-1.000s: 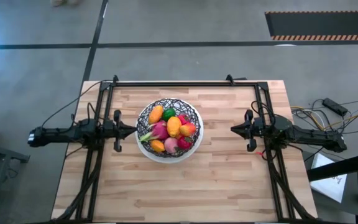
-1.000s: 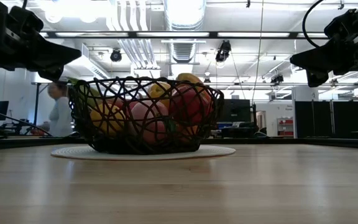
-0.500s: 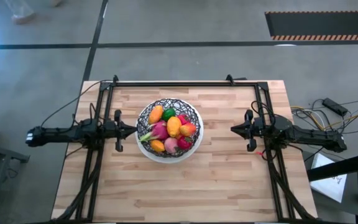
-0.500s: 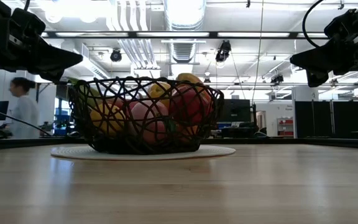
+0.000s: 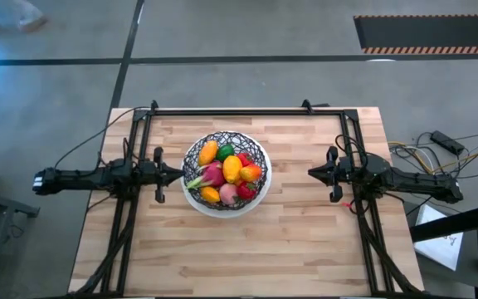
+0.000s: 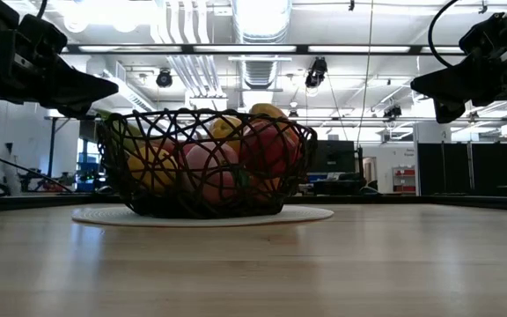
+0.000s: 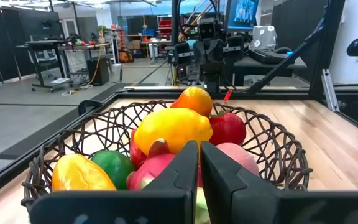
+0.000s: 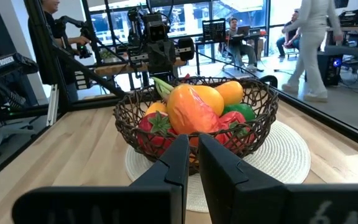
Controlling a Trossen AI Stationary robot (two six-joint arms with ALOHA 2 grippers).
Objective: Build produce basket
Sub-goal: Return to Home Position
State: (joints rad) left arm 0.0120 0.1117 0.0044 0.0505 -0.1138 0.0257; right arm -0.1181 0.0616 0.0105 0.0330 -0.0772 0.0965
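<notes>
The wire basket (image 5: 221,210) of produce (image 5: 232,169) sits unmoved, just left of the tabletop's (image 5: 289,241) middle. The left gripper (image 5: 177,174) has eased down; the right gripper (image 5: 312,173) stays. The fingers of all 2 grippers are pressed together.

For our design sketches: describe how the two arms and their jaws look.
The left arm and right arm are both matte black, slender and jointed, with thin black cables looping alongside. Each ends in two flat dark jaws tapering to blunt tips. Small white markings show.
</notes>
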